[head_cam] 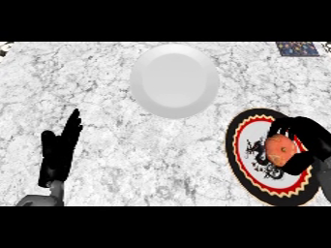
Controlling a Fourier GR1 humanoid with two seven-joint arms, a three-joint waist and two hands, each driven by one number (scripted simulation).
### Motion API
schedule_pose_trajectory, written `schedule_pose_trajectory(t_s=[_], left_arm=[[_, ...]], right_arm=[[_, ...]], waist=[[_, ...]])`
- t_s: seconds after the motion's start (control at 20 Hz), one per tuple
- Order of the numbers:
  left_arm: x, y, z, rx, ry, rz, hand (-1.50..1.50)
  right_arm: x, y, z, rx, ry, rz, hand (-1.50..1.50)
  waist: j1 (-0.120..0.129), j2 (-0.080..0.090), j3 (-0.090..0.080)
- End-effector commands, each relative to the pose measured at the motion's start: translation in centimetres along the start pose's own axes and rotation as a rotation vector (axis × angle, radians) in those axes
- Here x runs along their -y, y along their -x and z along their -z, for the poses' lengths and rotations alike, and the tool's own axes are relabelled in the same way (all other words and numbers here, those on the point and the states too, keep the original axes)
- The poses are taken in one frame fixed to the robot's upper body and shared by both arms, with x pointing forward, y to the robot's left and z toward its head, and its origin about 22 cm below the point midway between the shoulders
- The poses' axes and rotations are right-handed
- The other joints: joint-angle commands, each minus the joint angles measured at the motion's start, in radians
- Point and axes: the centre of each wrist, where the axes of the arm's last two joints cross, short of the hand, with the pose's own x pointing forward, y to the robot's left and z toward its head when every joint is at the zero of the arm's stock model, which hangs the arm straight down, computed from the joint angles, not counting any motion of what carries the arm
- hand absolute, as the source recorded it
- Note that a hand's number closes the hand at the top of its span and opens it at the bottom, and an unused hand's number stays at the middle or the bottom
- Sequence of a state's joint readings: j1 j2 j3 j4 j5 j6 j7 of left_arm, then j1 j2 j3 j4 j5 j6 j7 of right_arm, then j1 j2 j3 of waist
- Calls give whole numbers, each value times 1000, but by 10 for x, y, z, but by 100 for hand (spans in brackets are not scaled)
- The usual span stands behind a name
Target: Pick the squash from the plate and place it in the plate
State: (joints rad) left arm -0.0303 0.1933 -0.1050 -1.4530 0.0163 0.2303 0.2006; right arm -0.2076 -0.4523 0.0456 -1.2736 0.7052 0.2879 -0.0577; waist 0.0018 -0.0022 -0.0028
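Squash (279,148) lies enclosed by our right hand (315,138), fingers curled round it, above the patterned plate (248,128) under the palm. We judge the grasp complete; lift and transfer to the white plate (175,80), ahead-left of that hand, remain. Left hand (60,150) rests open

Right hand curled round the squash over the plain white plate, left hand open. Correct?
Wrong plate: the head view shows the right hand curled round the squash over the black-rimmed patterned plate; the white plate sits apart. The left hand is open.
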Motion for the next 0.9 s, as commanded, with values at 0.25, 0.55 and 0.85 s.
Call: schedule_pose_trajectory(t_s=[0.25, 0.55, 0.85], left_arm=[[28, -23, 10, 54, 116, 30, 0], [32, -27, 16, 44, 105, 25, 0], [23, -19, 10, 32, 89, 29, 0]], right_arm=[[-46, -249, 56, 289, 16, -126, 150], [-29, -315, 63, 251, 258, -149, 150], [-7, -357, 61, 262, 528, -40, 150]], waist=[[132, 18, 0], [116, 16, 2], [85, 10, 2]])
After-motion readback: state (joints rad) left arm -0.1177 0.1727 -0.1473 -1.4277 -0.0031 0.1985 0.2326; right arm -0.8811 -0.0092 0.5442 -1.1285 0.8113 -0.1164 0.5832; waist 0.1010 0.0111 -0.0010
